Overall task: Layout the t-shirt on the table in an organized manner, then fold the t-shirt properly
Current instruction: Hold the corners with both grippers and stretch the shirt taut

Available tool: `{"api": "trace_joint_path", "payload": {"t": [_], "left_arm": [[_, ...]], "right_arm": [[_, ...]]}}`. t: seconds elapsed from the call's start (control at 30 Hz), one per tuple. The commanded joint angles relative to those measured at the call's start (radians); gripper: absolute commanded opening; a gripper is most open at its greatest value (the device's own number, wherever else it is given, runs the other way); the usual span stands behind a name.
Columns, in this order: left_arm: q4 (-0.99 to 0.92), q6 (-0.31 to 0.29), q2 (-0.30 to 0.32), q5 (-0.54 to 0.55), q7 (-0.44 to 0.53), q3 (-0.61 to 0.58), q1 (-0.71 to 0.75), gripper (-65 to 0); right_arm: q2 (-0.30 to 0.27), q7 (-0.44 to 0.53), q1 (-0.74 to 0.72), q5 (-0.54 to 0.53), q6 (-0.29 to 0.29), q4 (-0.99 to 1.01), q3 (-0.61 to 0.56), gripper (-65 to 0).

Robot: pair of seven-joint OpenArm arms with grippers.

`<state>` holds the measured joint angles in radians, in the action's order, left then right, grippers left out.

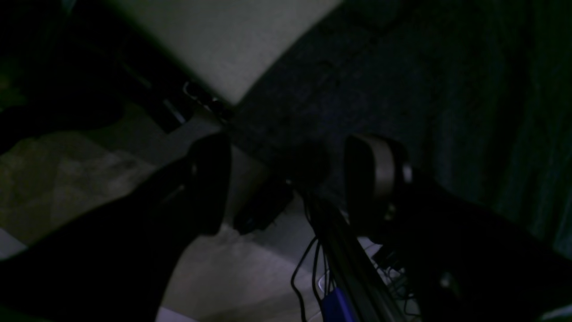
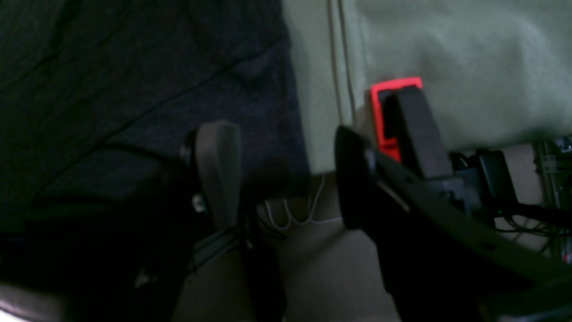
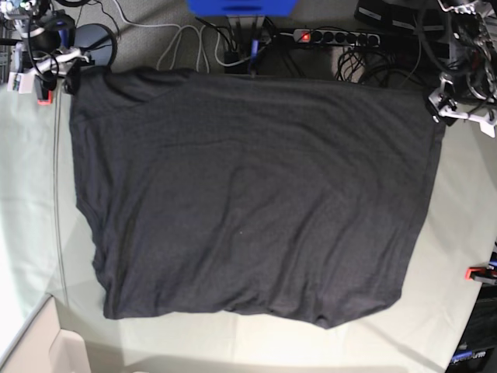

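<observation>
1 t-shirt (image 3: 248,202) flat on 1 table (image 3: 31,202), 2 end effectors spread, empty.

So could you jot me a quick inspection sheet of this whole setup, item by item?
Surface: table under pale grey-green cloth, faint creases.
Job's things: t-shirt spread flat, plain dark side up, not folded, top edge at the table's far edge.
Clutter: a pale box-like object at the near left corner.
Grippers: left gripper open at a far shirt corner; right gripper open at the other; neither holds cloth.
Cables: loose cords and a power strip beyond the far edge.
Surroundings: red clamp on the table edge.
</observation>
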<state>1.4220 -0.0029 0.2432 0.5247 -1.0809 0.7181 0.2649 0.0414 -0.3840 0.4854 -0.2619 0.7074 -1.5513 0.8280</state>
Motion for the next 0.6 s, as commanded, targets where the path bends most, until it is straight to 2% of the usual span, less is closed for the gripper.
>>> {"api": "trace_joint_path", "payload": {"t": [0.0,0.27,0.43,0.57], "left_arm": [[0.012,0.004,0.015,0.005,0.005,0.007,-0.006,-26.2],[-0.026,0.004,0.017,0.001,0.005,0.007,-0.028,-26.2],[-0.066,0.004,0.012,-0.081,0.005,0.007,-0.060,-26.2],[-0.065,0.004,-0.002,-0.090,0.005,0.007,-0.060,-27.5]], "right_arm": [[-0.010,0.021,0.006,-0.015,-0.009,-0.016,0.004,-31.2],[-0.010,0.021,0.006,-0.015,-0.009,-0.016,0.004,-31.2],[-0.011,0.021,0.006,-0.015,-0.009,-0.015,0.004,-31.2],[-0.011,0.021,0.006,-0.015,-0.009,-0.015,0.004,-31.3]]}}
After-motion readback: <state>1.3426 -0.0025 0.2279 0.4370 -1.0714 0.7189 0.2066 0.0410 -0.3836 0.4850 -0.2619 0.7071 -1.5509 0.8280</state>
